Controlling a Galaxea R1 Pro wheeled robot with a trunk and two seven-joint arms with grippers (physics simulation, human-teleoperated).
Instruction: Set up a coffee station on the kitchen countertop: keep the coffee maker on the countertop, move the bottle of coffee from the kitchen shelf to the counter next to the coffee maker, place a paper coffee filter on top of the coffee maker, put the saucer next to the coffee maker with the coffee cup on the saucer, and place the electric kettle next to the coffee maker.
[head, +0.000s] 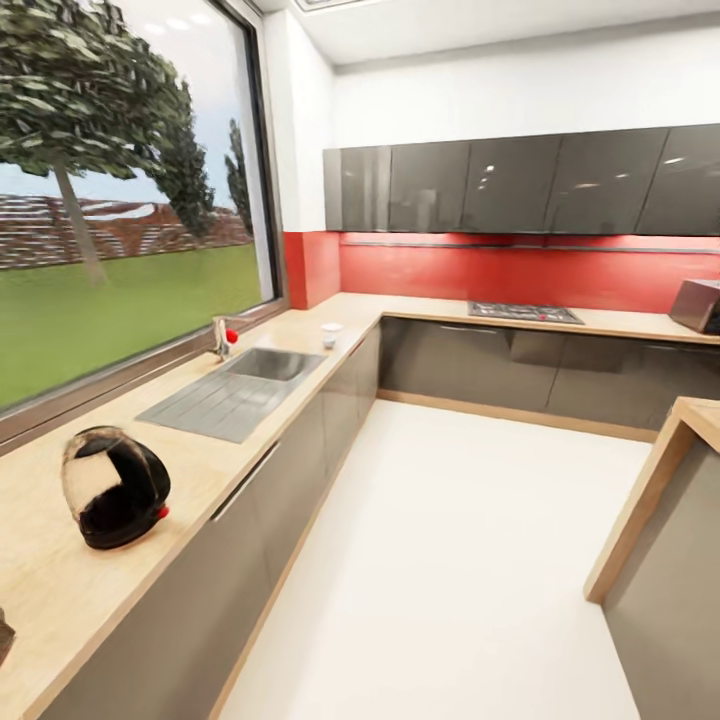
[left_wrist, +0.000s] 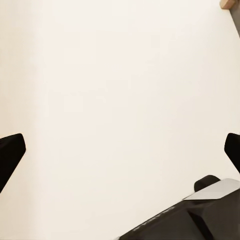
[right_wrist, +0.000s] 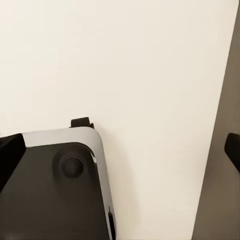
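Electric kettle (head: 113, 487) standing on worktop (head: 60, 590), ungrasped; both tools spread, empty, over floor. Probably travelling; next, approach kettle.

No readable text, label, brand, number or sign anywhere in these views
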